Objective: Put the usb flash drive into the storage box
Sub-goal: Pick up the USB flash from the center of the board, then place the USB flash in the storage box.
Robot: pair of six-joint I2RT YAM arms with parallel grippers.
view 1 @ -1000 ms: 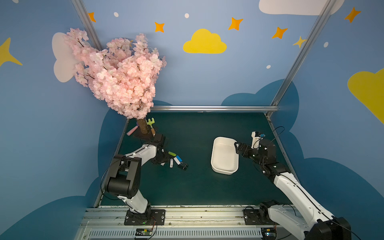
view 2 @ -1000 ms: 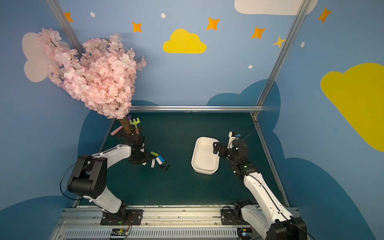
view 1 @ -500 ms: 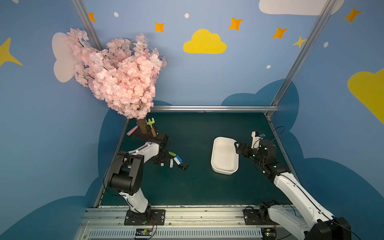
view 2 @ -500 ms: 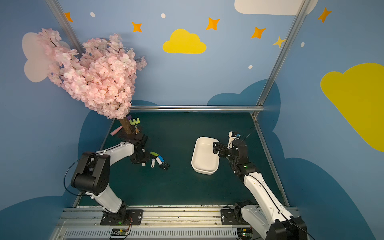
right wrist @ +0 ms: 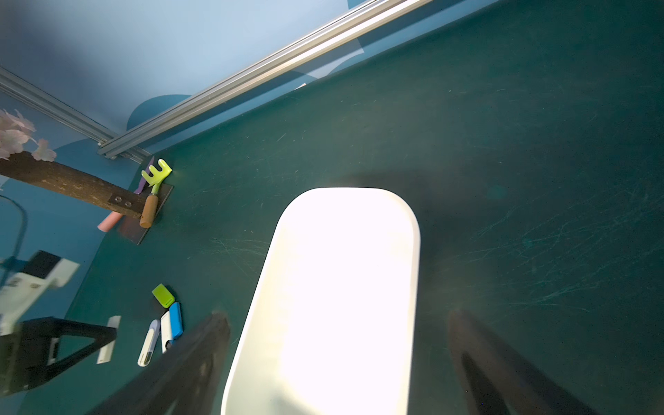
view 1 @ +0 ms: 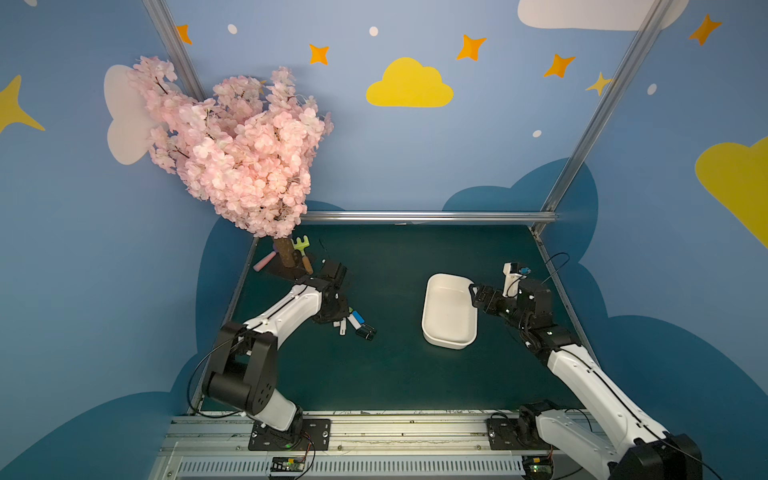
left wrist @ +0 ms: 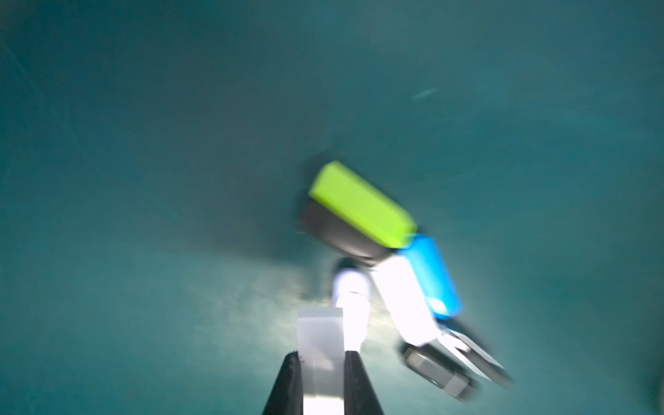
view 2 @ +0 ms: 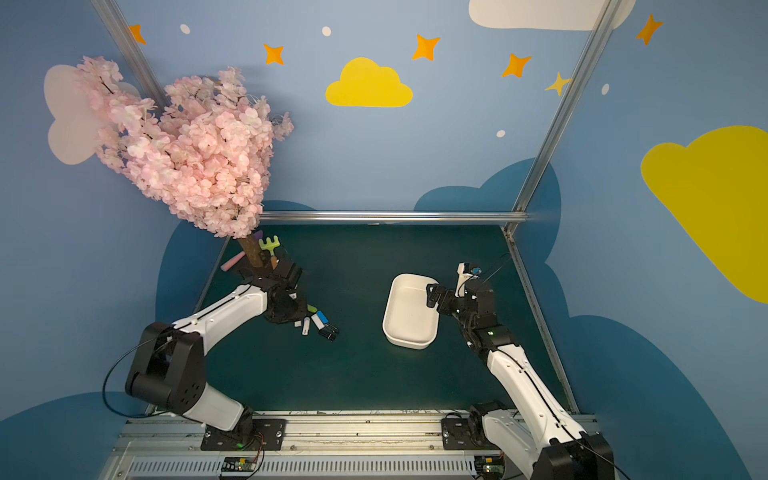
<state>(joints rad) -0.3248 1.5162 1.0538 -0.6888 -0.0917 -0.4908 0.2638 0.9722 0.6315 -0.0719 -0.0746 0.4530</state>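
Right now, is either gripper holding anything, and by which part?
The left gripper pinches a white stick across its long sides, near mid-length. The right gripper holds nothing.

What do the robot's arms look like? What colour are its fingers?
Both the left arm and the right arm have smooth white shells with chunky black joints. The fingers are black and pointy, like thin triangles. A thin black cable loops beside the left arm's base.
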